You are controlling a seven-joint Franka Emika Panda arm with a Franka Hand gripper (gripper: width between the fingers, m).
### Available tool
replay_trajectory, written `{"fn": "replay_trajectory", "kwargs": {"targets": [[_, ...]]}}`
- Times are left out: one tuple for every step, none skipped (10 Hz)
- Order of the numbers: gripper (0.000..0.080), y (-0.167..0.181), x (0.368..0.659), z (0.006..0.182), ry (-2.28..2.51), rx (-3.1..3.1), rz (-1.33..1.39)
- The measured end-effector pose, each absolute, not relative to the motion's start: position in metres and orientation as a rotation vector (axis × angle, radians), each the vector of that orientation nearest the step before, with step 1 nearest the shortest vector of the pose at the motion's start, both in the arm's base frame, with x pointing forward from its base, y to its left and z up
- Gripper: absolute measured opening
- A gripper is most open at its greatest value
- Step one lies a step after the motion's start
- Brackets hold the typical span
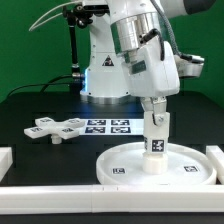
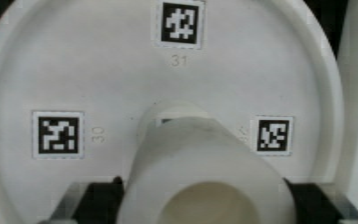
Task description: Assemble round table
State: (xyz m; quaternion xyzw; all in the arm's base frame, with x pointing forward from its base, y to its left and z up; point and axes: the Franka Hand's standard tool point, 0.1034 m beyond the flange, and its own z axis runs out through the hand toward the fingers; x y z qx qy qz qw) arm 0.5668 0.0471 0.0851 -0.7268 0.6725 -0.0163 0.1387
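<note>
Standing upright at the centre of the disc (image 1: 122, 160), near the table's (image 1: 40, 100) front edge, the post (image 1: 157, 138) is clamped by the gripper (image 1: 154, 110). Seating seems incomplete; if released tilted, the post could be jammed.

Disc (image 1: 128, 160), post (image 1: 157, 126), cross piece (image 1: 57, 128): smooth white plastic, faint satin sheen; tabletop (image 1: 30, 105): matt black, even finish

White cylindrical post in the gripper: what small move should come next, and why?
Probably twist it gently down into the centre of the large white rimmed plastic disc. The gripper holds the short white cylindrical post upright over the disc's middle. Whether the post is fully seated cannot be told.
</note>
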Motion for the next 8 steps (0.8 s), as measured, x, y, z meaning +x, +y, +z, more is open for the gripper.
{"fn": "replay_trajectory", "kwargs": {"targets": [[0.0416, 0.0486, 0.5675, 0.0856, 1.997, -2.043, -0.019], [0.0416, 0.0485, 0.5673, 0.0851, 2.002, -2.037, -0.015], [0.0416, 0.0469, 0.5670, 0.0850, 2.020, -2.016, -0.003], [0.0416, 0.0482, 0.5666, 0.0846, 2.052, -1.982, 0.006], [0.0497, 0.0489, 0.5664, 0.0844, 2.045, -1.990, 0.005], [0.0604, 0.0484, 0.5661, 0.0846, 2.009, -2.030, 0.003], [0.0604, 0.0474, 0.5646, 0.0860, 1.913, -2.136, 0.023], [0.0641, 0.0464, 0.5654, 0.0864, 1.862, -2.181, 0.018]]}}
